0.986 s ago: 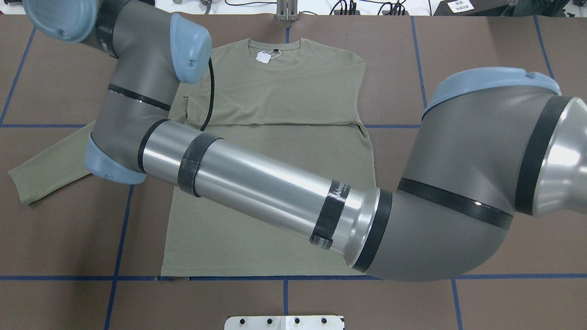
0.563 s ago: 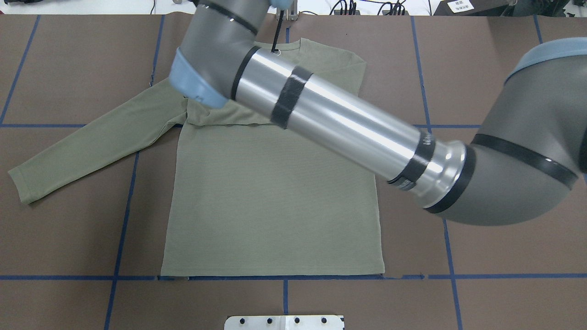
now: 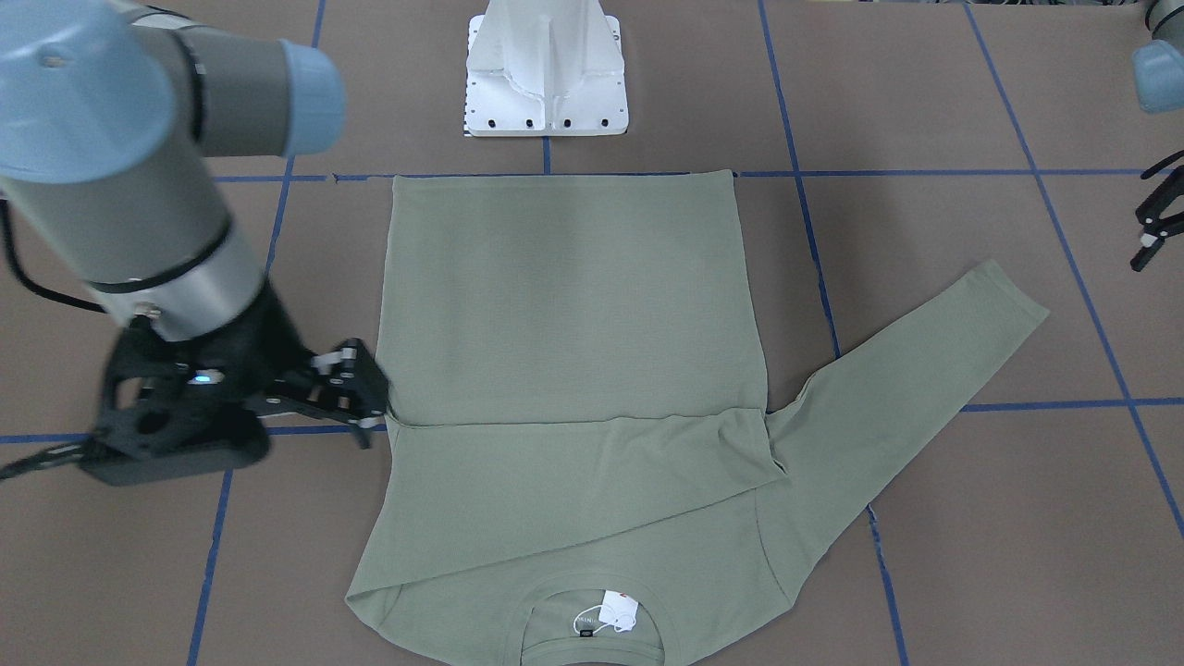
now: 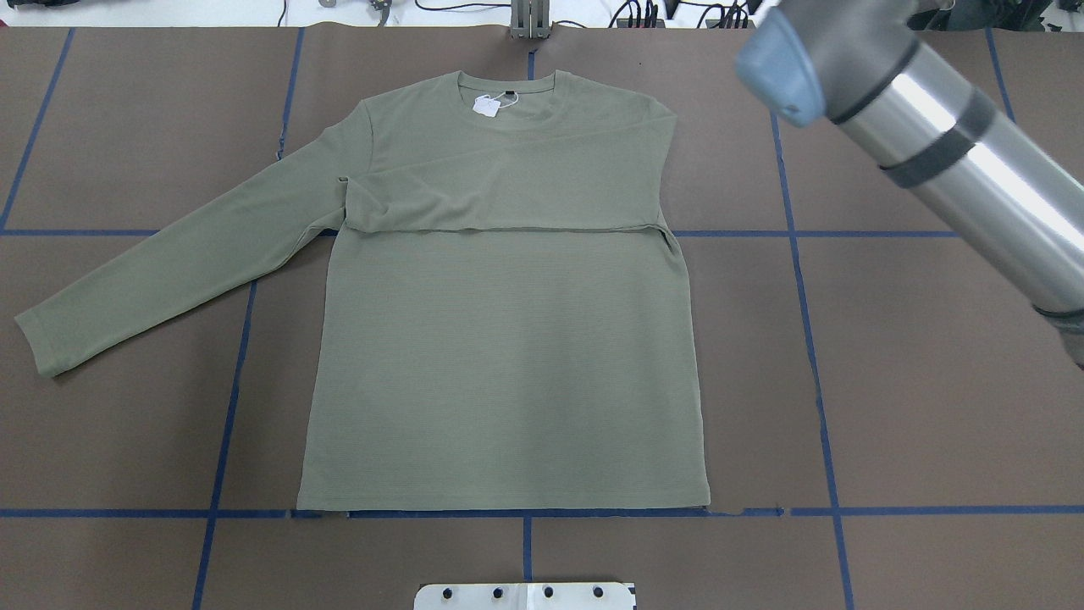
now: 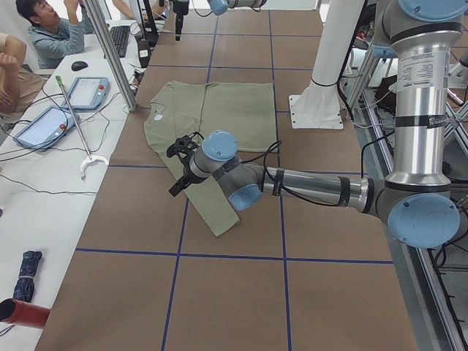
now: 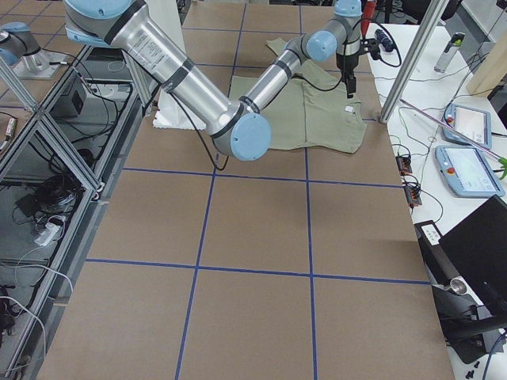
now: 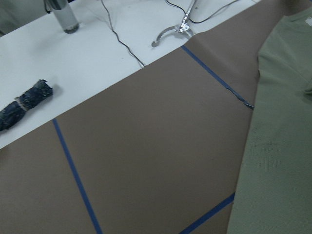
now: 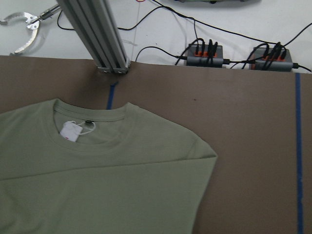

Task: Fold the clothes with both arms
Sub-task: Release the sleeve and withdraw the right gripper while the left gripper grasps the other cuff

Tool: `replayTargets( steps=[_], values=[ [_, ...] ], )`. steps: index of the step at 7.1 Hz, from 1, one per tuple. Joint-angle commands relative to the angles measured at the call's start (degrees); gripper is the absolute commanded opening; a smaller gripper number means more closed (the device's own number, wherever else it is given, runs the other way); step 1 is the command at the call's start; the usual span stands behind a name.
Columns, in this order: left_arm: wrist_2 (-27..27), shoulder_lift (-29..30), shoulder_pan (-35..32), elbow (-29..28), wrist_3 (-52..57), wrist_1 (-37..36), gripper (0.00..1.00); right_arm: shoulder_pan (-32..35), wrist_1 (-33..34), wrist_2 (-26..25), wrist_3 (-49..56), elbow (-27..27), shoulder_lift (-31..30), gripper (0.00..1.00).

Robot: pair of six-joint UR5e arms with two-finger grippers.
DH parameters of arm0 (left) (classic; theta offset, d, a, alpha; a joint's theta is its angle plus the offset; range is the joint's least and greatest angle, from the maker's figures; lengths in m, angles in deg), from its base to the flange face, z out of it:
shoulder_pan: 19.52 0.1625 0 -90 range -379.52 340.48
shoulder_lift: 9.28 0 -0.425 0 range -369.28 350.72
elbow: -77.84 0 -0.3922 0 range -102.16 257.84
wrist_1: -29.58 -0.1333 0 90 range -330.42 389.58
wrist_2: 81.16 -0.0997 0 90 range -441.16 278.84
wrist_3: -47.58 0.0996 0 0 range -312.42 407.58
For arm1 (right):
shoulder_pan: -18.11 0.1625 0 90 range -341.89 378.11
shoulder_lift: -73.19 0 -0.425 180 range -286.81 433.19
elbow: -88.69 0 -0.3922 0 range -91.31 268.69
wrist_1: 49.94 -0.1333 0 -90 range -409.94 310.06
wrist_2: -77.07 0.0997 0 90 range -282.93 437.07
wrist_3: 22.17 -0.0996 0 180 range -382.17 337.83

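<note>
Sage-green shirt (image 4: 508, 364) lies flat mid-table, its unfolded sleeve (image 4: 169, 263) running diagonally out left toward the nearer left gripper (image 3: 1149, 220), jaws spread and empty; right gripper (image 3: 363, 393) likewise spread.

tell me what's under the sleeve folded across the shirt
The folded sleeve lies on the shirt's own chest; the body shows below its edge, the white tag above it. The chest area directly beneath is covered.

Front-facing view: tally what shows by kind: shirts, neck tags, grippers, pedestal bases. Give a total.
shirt: 1
neck tag: 1
grippers: 2, the right gripper and the left gripper
pedestal base: 1
Total: 5
</note>
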Motion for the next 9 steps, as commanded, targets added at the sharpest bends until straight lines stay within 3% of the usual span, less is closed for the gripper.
replayTargets(
  steps=[1, 3, 4, 6, 9],
  values=[
    [-5.91, -6.11, 8.53, -0.48, -3.98, 4.46, 1.0, 6.5, 0.45, 3.88, 11.35, -14.04, -20.46, 1.0],
    [-12.41, -8.25, 18.52, -5.89, -11.2, 13.93, 1.0, 15.88, 0.54, 13.26, 18.07, -18.21, -30.17, 1.0],
    [-13.32, -8.16, 20.76, -8.72, -11.13, 17.28, 1.0, 16.63, 0.02, 13.3, 18.16, -19.79, -32.91, 1.0],
    [-16.48, -8.34, 26.56, -9.09, -10.86, 17.58, 1.0, 16.64, -0.08, 12.86, 17.72, -20.6, -34.69, 1.0],
    [-16.76, -12.1, 27.99, -9.1, -9.9, 20.48, 1.0, 16.64, -0.08, 12.77, 17.64, -20.6, -34.78, 1.0]
  ],
)
